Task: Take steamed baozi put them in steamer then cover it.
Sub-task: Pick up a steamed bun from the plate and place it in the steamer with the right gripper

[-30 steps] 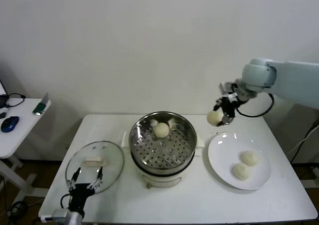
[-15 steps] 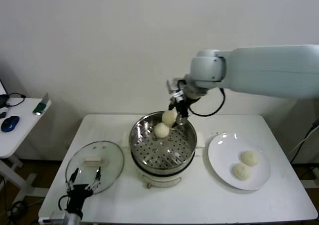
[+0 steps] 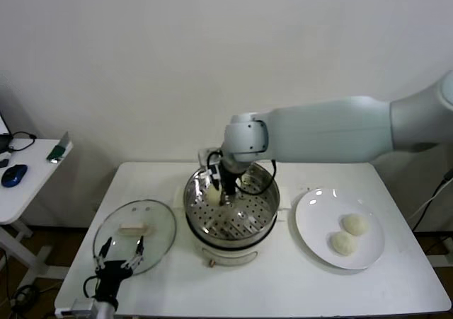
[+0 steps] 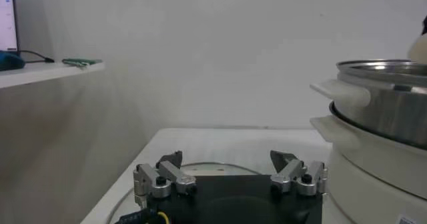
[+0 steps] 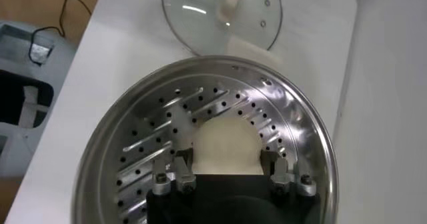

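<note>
Steel steamer (image 3: 232,204) is entered by the right gripper (image 3: 219,194) clamped on a bun (image 5: 225,147), two buns (image 3: 348,233) remain plated, lid (image 3: 134,235) unplaced, left gripper (image 4: 230,175) spread idle.

The steamer (image 3: 231,209) is set at the middle of the bench (image 3: 283,283). A glass lid (image 3: 134,235) is laid on the bench to its left, a plate (image 3: 318,238) to its right, with two baozi (image 3: 349,234) on it. Another baozi (image 5: 225,147) is held over the steamer's left rear part by the right gripper (image 3: 218,192). The left gripper (image 3: 122,257) is parked at the lid's front edge.
</note>
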Controlling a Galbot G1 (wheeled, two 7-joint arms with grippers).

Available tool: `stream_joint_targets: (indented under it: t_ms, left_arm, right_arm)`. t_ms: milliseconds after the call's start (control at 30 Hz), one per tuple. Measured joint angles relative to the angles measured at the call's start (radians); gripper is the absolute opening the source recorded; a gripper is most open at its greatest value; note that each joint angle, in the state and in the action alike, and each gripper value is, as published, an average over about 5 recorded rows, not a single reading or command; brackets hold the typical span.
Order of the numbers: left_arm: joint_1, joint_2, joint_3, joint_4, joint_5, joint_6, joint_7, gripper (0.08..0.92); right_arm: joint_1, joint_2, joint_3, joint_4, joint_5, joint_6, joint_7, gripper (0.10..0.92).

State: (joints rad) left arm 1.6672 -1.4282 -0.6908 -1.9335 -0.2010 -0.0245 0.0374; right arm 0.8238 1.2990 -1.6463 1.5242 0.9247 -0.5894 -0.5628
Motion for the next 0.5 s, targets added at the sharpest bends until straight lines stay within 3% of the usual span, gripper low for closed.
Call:
stream_joint_targets:
  t_ms: [500]
  left_arm:
    - [-0.005,0.0,-0.002,0.006,-0.003,0.0,0.0,0.823]
  right_arm:
    - [-0.121,0.073,0.024,-0.114,-0.029,-0.023,0.05,0.654]
